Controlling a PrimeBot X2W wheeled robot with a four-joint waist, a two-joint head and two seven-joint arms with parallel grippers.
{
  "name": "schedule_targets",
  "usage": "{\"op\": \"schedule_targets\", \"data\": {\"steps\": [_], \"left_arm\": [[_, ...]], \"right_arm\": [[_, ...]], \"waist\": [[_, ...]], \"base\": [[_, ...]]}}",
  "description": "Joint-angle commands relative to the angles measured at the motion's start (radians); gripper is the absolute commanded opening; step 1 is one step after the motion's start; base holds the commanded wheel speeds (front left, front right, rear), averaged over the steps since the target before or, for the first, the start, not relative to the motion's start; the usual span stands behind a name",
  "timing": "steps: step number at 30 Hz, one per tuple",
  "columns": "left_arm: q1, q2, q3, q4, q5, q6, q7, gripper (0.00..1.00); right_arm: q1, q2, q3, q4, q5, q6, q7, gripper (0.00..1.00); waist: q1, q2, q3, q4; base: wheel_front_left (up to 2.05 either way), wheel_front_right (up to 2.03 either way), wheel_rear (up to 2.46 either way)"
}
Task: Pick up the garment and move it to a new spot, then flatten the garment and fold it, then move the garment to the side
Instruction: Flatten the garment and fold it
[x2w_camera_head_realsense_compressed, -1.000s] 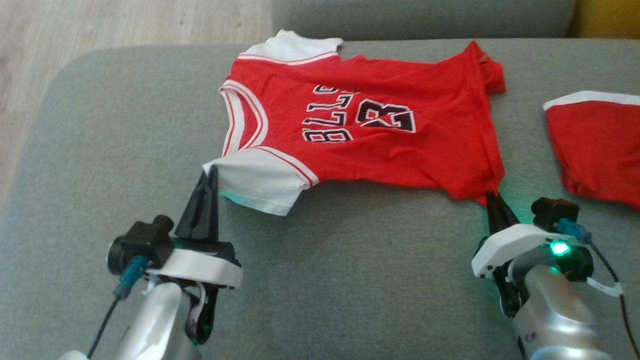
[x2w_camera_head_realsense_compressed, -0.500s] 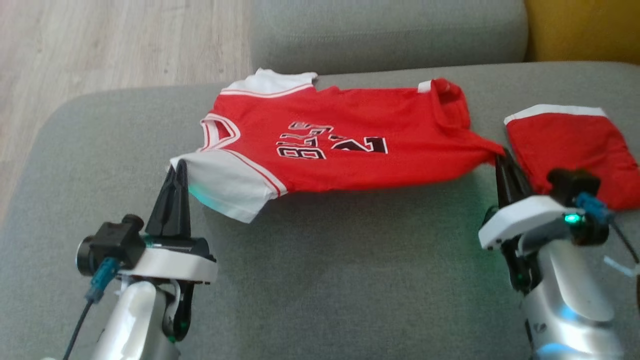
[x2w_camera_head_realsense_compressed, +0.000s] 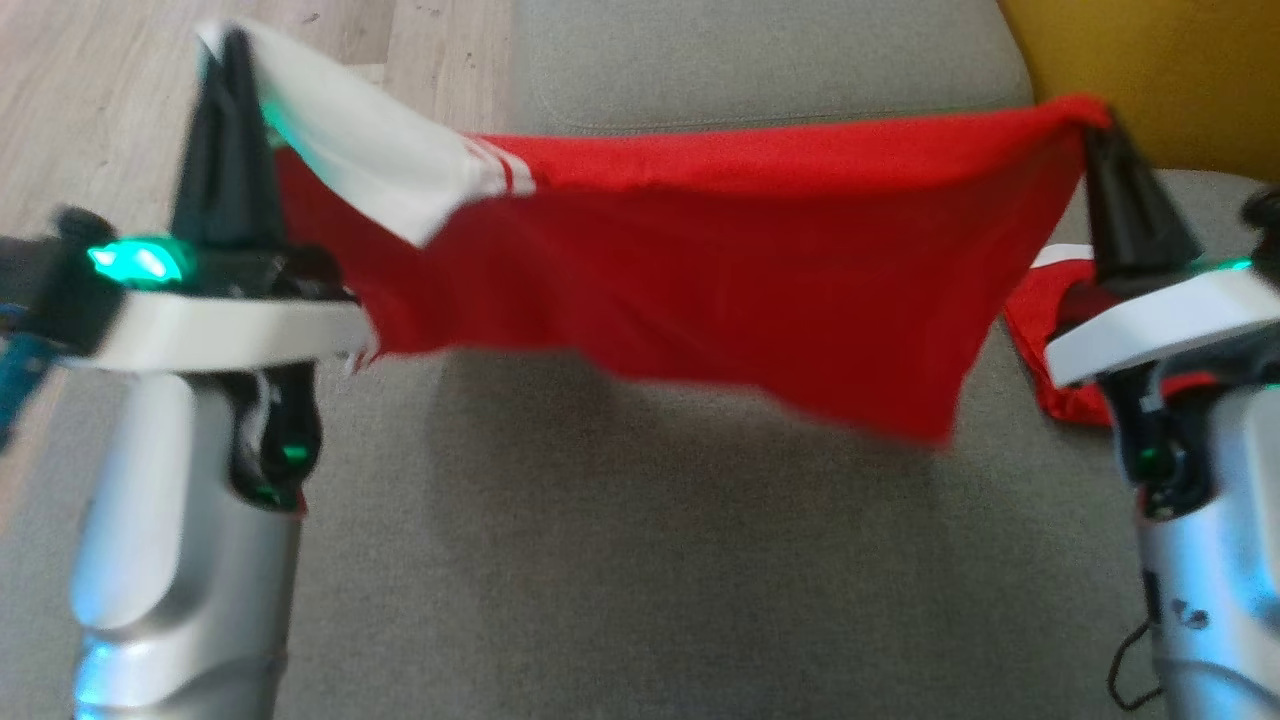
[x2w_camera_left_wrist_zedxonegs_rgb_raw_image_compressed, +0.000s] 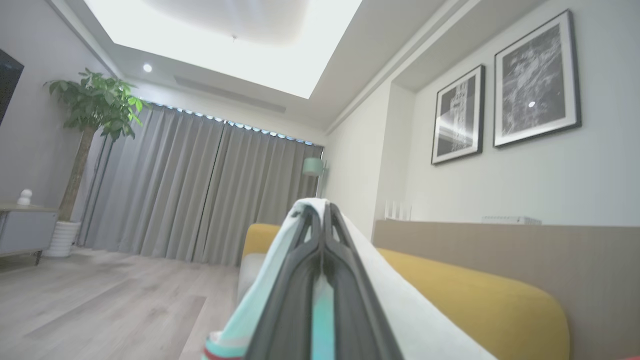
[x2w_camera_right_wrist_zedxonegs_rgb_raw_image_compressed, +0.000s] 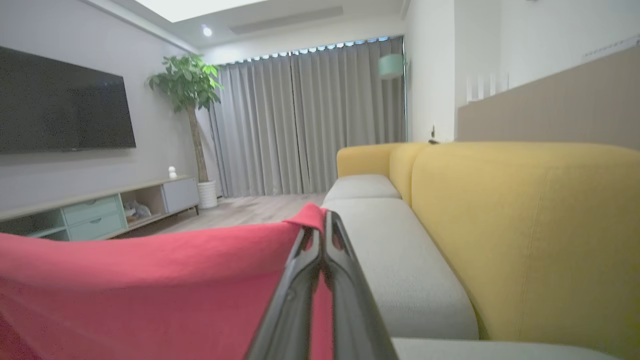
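The red jersey (x2w_camera_head_realsense_compressed: 720, 260) with white sleeves hangs in the air above the grey sofa seat (x2w_camera_head_realsense_compressed: 640, 560), stretched between both grippers. My left gripper (x2w_camera_head_realsense_compressed: 232, 45) is shut on the white sleeve (x2w_camera_head_realsense_compressed: 370, 165) at the upper left; the left wrist view has that white cloth (x2w_camera_left_wrist_zedxonegs_rgb_raw_image_compressed: 380, 295) draped over the closed fingers (x2w_camera_left_wrist_zedxonegs_rgb_raw_image_compressed: 322, 280). My right gripper (x2w_camera_head_realsense_compressed: 1095, 125) is shut on the red hem corner at the upper right, and the red fabric (x2w_camera_right_wrist_zedxonegs_rgb_raw_image_compressed: 160, 285) spreads left of its closed fingers (x2w_camera_right_wrist_zedxonegs_rgb_raw_image_compressed: 320, 290) in the right wrist view. The jersey's lettering is hidden.
A second red garment with white trim (x2w_camera_head_realsense_compressed: 1050, 310) lies on the seat behind my right arm. The yellow sofa back (x2w_camera_right_wrist_zedxonegs_rgb_raw_image_compressed: 525, 230) rises at the right, another grey seat cushion (x2w_camera_head_realsense_compressed: 760, 60) behind. Wooden floor (x2w_camera_head_realsense_compressed: 90, 90) lies beyond the seat's left edge.
Both grippers have risen, lifting the jersey off the seat, where it lay half a second ago. It now hangs taut between them. The head camera has shifted too.
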Motion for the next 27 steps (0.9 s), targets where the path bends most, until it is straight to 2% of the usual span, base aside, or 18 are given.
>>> {"op": "schedule_targets", "data": {"steps": [1,5,8,11,14,16,20,27], "left_arm": [[-0.061,0.025,0.049,-0.068,-0.019,0.009,0.02,0.0],[-0.08,0.019,0.092,-0.183,-0.092,0.042,0.101,0.0],[-0.092,0.044,0.11,-0.223,-0.108,0.063,0.166,0.0],[-0.133,0.07,0.126,-0.208,-0.127,0.077,0.229,0.0],[-0.223,0.107,0.138,-0.137,-0.14,0.068,0.269,0.0],[-0.305,0.134,0.136,-0.068,-0.135,0.054,0.281,0.0],[-0.516,0.181,0.117,0.121,-0.098,0.025,0.263,0.0],[-0.874,0.223,0.085,0.459,-0.008,0.003,0.09,0.0]], "right_arm": [[-0.047,-0.014,0.011,-0.075,0.013,-0.002,0.016,0.0],[-0.023,-0.002,-0.026,-0.21,0.044,-0.002,0.078,0.0],[-0.012,0.013,-0.043,-0.278,0.053,-0.002,0.132,0.0],[-0.043,0.009,-0.03,-0.305,0.039,-0.002,0.181,0.0],[-0.139,0.013,-0.011,-0.266,0.046,-0.002,0.213,0.0],[-0.238,0.006,0.017,-0.204,0.04,-0.002,0.223,0.0],[-0.483,0.0,0.061,0.008,0.019,-0.002,0.202,0.0],[-0.887,0.02,0.079,0.437,-0.121,-0.002,0.001,0.0]], "waist": [[0.0001,-0.0001,-0.001,-0.002],[0.0001,-0.0001,0.008,-0.004],[0.0001,-0.0001,0.035,-0.007],[0.0001,-0.0001,0.098,-0.014],[0.0001,-0.0001,0.18,-0.025],[0.0001,-0.0001,0.242,-0.033],[0.0001,-0.0001,0.341,-0.046],[0.0001,-0.0001,0.428,-0.054]], "base": [[0.0,0.0,0.0],[0.0,0.0,0.0],[0.0,0.0,0.0],[0.0,0.0,0.0],[0.0,0.0,0.0],[0.0,0.0,0.0],[0.0,0.0,0.0],[0.0,0.0,0.0]]}}
